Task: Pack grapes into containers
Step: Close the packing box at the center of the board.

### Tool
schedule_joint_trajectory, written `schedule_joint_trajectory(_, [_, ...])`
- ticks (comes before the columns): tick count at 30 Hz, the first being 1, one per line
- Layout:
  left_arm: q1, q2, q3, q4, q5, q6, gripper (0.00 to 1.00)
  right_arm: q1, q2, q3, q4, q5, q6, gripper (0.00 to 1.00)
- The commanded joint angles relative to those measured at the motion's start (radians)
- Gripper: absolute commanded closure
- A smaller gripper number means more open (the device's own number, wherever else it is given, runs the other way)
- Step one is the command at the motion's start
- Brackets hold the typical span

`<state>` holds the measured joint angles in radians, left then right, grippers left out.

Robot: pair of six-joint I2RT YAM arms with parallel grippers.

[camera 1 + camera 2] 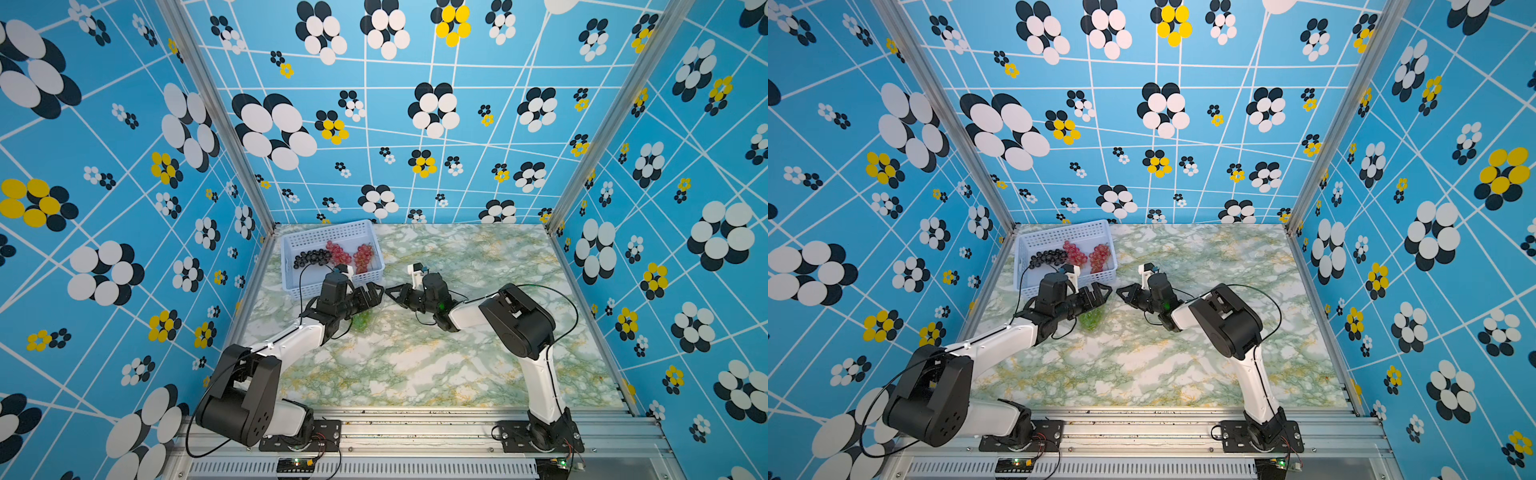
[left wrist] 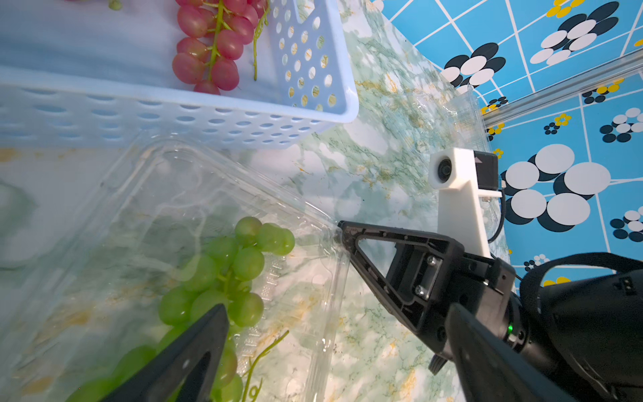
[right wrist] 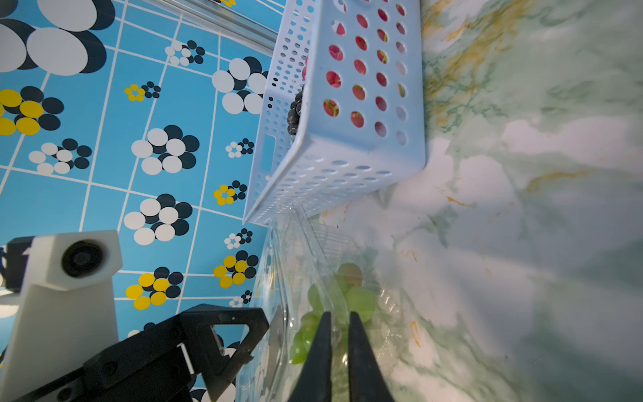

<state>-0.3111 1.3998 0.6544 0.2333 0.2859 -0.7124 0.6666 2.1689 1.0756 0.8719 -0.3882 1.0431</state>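
A green bunch of grapes (image 2: 229, 271) lies inside a clear clamshell container (image 2: 146, 195) on the marble table, just in front of the basket. My left gripper (image 2: 337, 309) hangs over the bunch (image 1: 361, 321) with its jaws wide open, nothing between them. My right gripper (image 3: 339, 316) has come in from the right and is shut on the container's clear rim (image 2: 334, 243), its tip (image 2: 348, 231) at the corner. In both top views the two grippers (image 1: 374, 297) (image 1: 390, 291) nearly meet. A dark bunch (image 1: 311, 257) and two pinkish-red bunches (image 1: 338, 252) (image 1: 363, 257) lie in the basket.
The pale blue perforated basket (image 1: 316, 286) stands at the back left, its front wall close to the container. Another clear container (image 2: 466, 115) stands farther off near the wall rail. Patterned walls enclose the table on three sides.
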Motion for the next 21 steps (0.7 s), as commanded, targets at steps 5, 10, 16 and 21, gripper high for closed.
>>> schedule_joint_trajectory(5, [0.029, -0.025, 0.0, -0.107, 0.012, 0.036, 0.0, -0.019, -0.044, -0.022, -0.19, 0.032, -0.053, 0.74])
schedule_joint_trajectory(10, [0.051, -0.08, 0.049, -0.189, 0.006, 0.064, 0.0, -0.043, -0.141, -0.023, -0.272, 0.047, -0.092, 0.54])
schedule_joint_trajectory(16, [0.092, -0.165, 0.095, -0.311, -0.013, 0.095, 0.01, -0.042, -0.246, -0.049, -0.374, 0.077, -0.136, 0.29])
schedule_joint_trajectory(21, [0.128, -0.21, 0.114, -0.489, -0.106, 0.081, 0.0, -0.042, -0.32, -0.059, -0.482, 0.089, -0.178, 0.08])
